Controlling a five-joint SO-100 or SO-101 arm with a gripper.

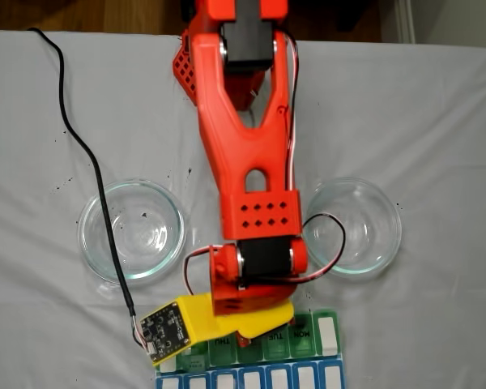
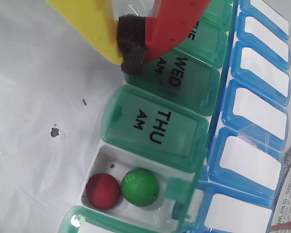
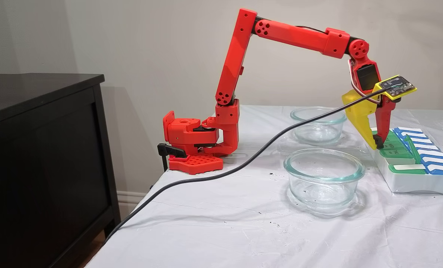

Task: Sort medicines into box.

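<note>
Two medicines, a red ball (image 2: 103, 191) and a green ball (image 2: 140, 187), lie side by side in the open compartment of the pill box (image 2: 155, 127), next to the shut THU lid. Both glass dishes (image 1: 132, 229) (image 1: 354, 224) look empty, so the sort appears near done or done; other balls can't be made out. The gripper (image 2: 131, 46) hangs over the WED/TUE lids, jaws closed w/ nothing between the foam pads, well apart from the pair.

Red printed arm (image 3: 292, 35) with one yellow finger (image 3: 359, 115).
The other finger (image 2: 172, 24) is red with a black foam pad (image 2: 131, 43); red and black wires (image 1: 328, 243) loop beside the black motors (image 1: 263, 259).
</note>
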